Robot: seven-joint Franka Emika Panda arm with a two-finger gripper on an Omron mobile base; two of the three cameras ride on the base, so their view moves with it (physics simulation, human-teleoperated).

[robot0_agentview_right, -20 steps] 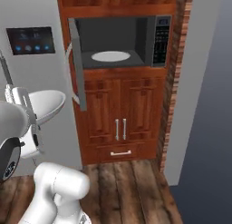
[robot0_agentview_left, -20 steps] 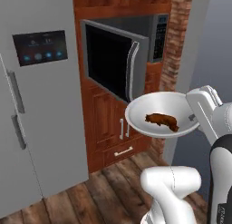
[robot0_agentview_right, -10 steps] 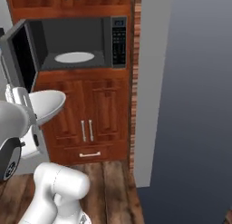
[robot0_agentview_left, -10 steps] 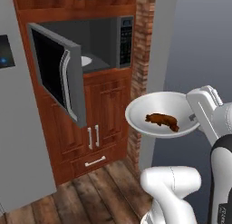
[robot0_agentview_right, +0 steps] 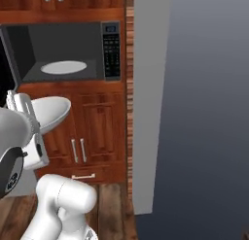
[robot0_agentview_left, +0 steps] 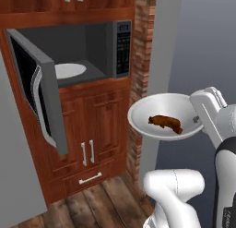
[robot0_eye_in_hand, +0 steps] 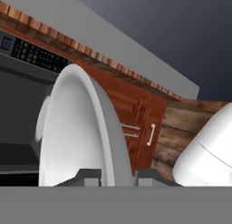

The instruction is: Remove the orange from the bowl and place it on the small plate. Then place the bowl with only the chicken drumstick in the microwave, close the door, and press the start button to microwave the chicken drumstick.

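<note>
My arm hiding part of the bowl in the right base view, door (robot0_agentview_right: 6, 64) cut by frame edge, keypad (robot0_agentview_left: 121, 47) labels too small

bowl (robot0_agentview_left: 156, 112) white | chicken drumstick (robot0_agentview_left: 166, 123) glossy brown | microwave (robot0_agentview_left: 99, 47) grey, black keypad | cabinet doors (robot0_agentview_left: 99, 125) reddish-brown wood

The base is swinging rightward: the microwave (robot0_agentview_left: 87, 51) and its open door (robot0_agentview_left: 39, 91) are sliding left across both base views, the fridge is dropping out, and grey wall is coming in at right.
</note>
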